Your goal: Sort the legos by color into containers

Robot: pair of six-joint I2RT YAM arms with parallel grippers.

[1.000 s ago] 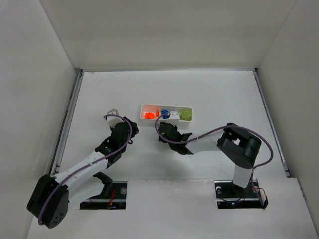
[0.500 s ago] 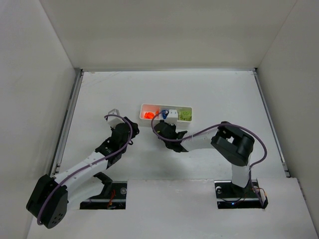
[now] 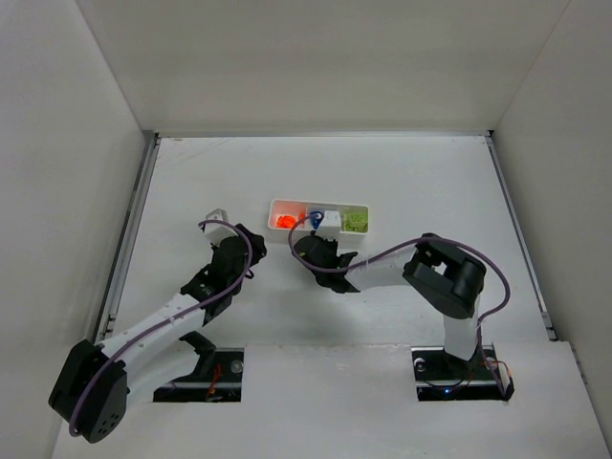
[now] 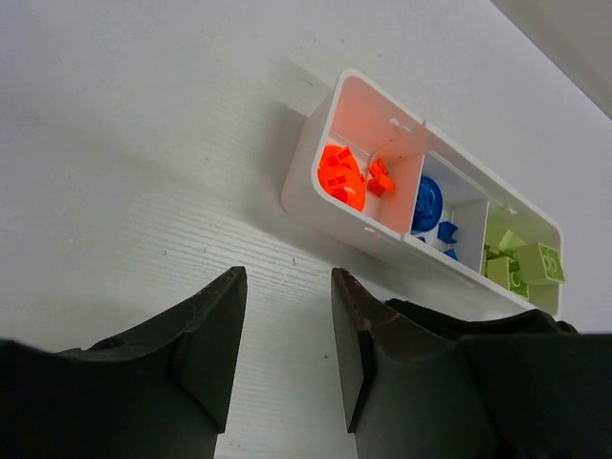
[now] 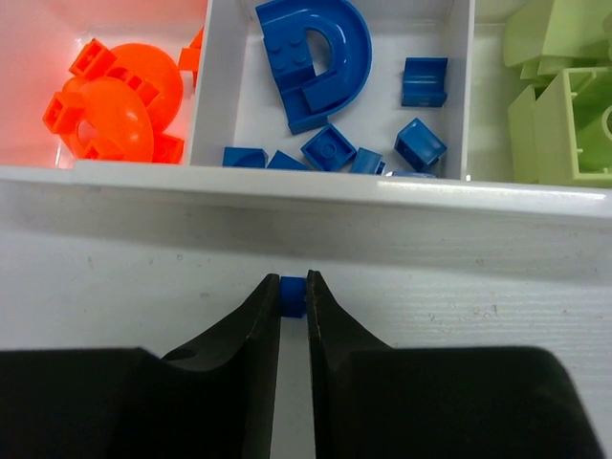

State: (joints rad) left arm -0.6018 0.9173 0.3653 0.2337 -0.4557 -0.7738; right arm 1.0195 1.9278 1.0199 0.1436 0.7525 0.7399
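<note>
The white three-compartment tray (image 3: 320,203) (image 5: 287,182) (image 4: 316,206) lies mid-table. Its left compartment holds orange legos (image 5: 115,110) (image 4: 344,177), the middle one blue legos (image 5: 316,57) (image 4: 427,203), the right one lime-green legos (image 5: 559,96) (image 4: 526,263). My right gripper (image 5: 293,296) (image 3: 308,245) is shut on a small blue lego (image 5: 293,294), just in front of the tray's near wall below the blue compartment. My left gripper (image 4: 287,330) (image 3: 247,251) is open and empty, to the left of the tray over bare table.
White enclosure walls surround the table on the left, back and right. A metal rail (image 3: 129,234) runs along the left edge.
My right gripper has closed on the small blue lego in front of the tray's middle compartment. The left arm has stayed in place.
</note>
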